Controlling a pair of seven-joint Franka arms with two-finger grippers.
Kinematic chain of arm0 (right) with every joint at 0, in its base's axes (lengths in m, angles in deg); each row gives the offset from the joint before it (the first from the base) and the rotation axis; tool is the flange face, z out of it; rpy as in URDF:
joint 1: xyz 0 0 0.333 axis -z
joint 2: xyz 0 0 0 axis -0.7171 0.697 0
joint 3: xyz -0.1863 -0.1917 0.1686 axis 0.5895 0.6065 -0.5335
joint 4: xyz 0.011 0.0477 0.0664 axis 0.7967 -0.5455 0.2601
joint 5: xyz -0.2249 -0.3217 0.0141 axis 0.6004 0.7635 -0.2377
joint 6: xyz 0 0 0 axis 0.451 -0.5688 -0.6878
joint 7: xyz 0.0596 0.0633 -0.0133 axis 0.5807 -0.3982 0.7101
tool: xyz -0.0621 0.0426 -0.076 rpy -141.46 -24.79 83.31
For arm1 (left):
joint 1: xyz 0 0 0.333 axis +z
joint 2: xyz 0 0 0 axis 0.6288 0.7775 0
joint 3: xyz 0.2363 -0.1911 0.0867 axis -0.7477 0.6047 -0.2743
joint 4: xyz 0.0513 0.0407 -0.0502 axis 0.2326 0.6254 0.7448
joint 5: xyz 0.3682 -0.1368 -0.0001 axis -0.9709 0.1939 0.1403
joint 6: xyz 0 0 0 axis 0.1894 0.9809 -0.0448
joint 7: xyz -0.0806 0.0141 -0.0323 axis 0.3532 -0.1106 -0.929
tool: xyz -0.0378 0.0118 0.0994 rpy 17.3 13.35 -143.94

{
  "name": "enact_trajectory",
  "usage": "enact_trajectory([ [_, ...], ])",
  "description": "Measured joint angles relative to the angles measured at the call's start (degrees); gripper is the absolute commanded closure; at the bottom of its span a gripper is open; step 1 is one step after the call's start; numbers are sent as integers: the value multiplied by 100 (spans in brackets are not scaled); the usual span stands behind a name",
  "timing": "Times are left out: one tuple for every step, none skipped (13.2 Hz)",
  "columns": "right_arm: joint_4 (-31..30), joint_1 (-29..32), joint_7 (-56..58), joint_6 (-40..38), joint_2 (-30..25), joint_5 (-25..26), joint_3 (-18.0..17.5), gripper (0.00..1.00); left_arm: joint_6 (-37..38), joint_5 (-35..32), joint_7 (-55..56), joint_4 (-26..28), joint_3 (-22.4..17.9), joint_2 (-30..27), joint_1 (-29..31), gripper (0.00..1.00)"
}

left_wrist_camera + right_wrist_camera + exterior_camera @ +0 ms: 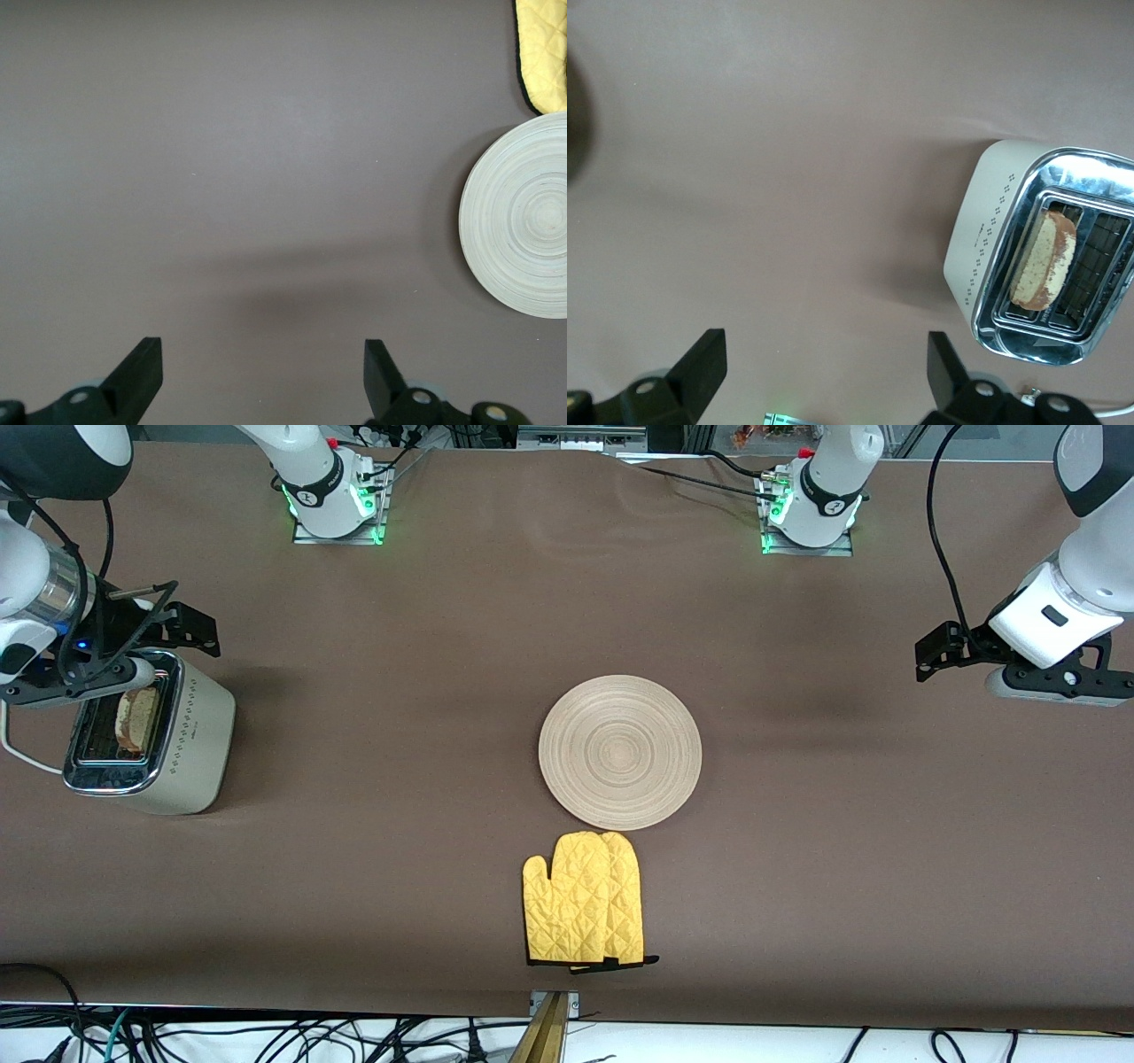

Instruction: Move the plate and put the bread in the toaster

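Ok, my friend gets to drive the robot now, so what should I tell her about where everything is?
Left gripper: open, empty, over bare table at the left arm's end.
Right gripper: open, empty, up beside the toaster.
Bread: already standing in one toaster slot.
Plate: mid-table, nothing on it, yellow oven mitt just nearer the front camera.
Done: bread is in. Left: probably nothing but pulling the arms back; whether the plate was moved can't be told.

No legible text, label or number on anything here.
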Motion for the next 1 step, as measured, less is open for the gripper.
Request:
enact_trajectory([
  [-3, 6, 0, -3, 0, 0, 0, 0, 0, 0, 0, 0, 0, 0, 0, 0],
])
